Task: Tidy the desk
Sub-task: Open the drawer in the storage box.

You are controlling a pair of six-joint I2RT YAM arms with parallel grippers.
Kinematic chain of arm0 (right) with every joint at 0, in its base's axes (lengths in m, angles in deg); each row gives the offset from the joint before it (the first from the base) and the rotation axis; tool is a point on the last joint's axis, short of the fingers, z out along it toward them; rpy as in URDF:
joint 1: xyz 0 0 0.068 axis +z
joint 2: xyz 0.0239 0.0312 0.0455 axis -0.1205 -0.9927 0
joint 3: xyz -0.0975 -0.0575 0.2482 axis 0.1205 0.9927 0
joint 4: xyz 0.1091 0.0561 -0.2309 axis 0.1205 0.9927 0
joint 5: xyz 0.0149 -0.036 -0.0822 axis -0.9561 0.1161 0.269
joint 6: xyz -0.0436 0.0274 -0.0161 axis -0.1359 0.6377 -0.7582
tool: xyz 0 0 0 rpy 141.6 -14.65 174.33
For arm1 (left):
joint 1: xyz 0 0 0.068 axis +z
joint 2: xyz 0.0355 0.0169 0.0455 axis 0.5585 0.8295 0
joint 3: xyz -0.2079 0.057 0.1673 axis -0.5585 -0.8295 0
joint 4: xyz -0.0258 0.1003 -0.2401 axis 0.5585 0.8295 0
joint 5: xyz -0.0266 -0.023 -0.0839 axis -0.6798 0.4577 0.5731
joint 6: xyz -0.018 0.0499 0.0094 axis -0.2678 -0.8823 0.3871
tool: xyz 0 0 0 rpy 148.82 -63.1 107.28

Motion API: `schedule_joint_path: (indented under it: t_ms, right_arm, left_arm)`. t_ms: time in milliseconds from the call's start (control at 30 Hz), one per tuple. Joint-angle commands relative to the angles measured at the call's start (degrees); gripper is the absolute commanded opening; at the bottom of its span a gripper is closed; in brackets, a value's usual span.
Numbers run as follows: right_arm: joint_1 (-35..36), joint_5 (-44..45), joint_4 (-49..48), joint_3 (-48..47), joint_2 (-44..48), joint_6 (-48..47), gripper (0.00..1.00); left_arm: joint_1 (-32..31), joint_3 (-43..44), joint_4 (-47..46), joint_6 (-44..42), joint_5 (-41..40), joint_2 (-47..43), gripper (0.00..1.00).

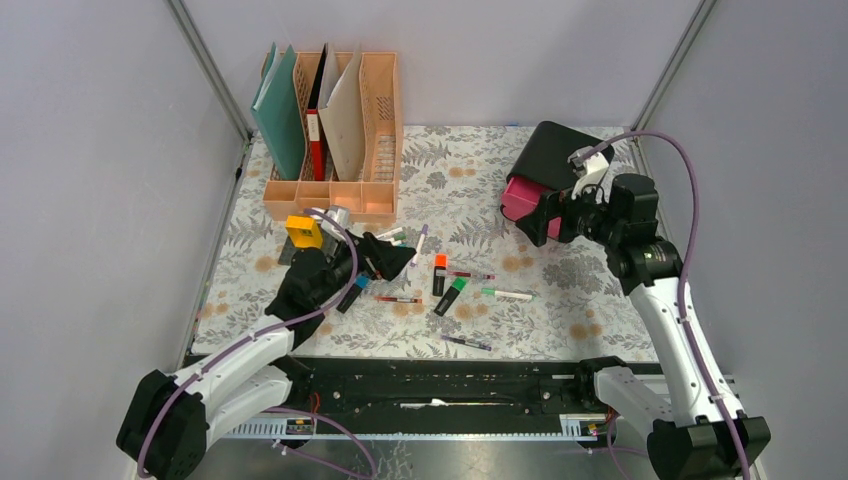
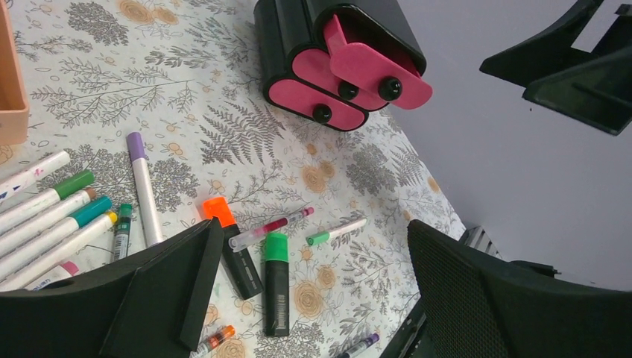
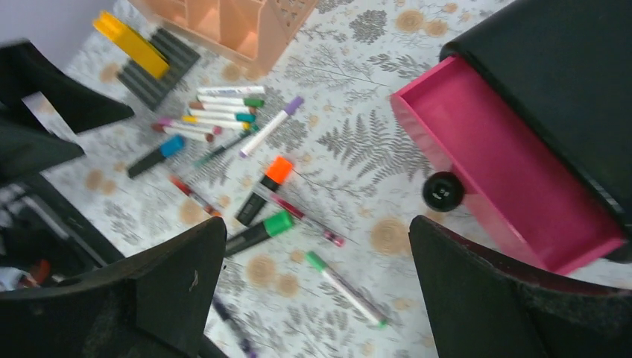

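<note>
Two grippers are being held wide apart with nothing gripped: the left gripper (image 1: pixel 392 256) is being hovered over the marker cluster (image 2: pixel 52 212), the right gripper (image 1: pixel 540 216) beside the open pink drawer (image 3: pixel 507 179) of the black drawer box (image 1: pixel 556 150). The desk (image 1: pixel 570 300) is being spanned beneath both arms, loose pens (image 1: pixel 447 297) being left strewn across its middle. Trouble is being anticipated at the pick: round pens could be nudged and rolled if jaws are being lowered off-centre, and two neighbours could be pinched together in the crowded cluster.

File rack (image 1: pixel 381 110): peach, upper left, folders (image 1: pixel 280 112) inside.
Drawer box (image 1: pixel 552 150): black, upper right, pink drawer (image 1: pixel 520 200) open.
Markers (image 1: pixel 440 273): scattered centre.
</note>
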Motion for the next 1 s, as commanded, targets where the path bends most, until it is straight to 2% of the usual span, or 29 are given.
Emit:
schedule_joint_path:
  t_ms: [0, 100, 267, 333, 433, 500, 667, 967]
  right_arm:
    - [0.3, -2.8, 7.3, -3.1, 1.4, -18.9, 1.0]
    - [0.3, -11.4, 7.8, -2.0, 1.6, -23.6, 1.0]
    - [0.3, -20.8, 6.1, 3.0, 0.4, -27.7, 1.0]
    - [0.3, -22.4, 5.3, 5.0, 0.0, -28.3, 1.0]
    - [0.3, -20.3, 6.7, 6.2, 0.8, -30.0, 1.0]
    - [0.3, -19.3, 7.7, 6.9, 1.4, -31.5, 1.0]
    - [0.3, -16.7, 9.0, 6.3, 1.3, -32.4, 1.0]
    - [0.3, -14.3, 9.2, 6.1, 1.4, -32.1, 1.0]
  left_arm:
    - [0.0, 3.5, 0.6, 1.3, 2.1, 0.4, 0.99]
    - [0.0, 3.5, 1.4, 1.7, 4.8, 0.8, 0.99]
    - [-0.1, 4.0, 6.3, 1.8, 8.1, 2.8, 0.99]
    - [-0.1, 4.4, 9.6, 1.6, 8.0, 3.6, 0.99]
    - [-0.6, 5.7, 15.8, 1.7, 6.8, 4.8, 0.99]
    - [-3.1, 7.3, 19.8, 1.4, 4.3, 5.5, 0.99]
    - [-11.9, 11.7, 26.6, -2.6, -9.1, 7.8, 0.99]
    - [-23.5, 20.0, 27.2, -5.3, -22.4, 22.0, 0.99]
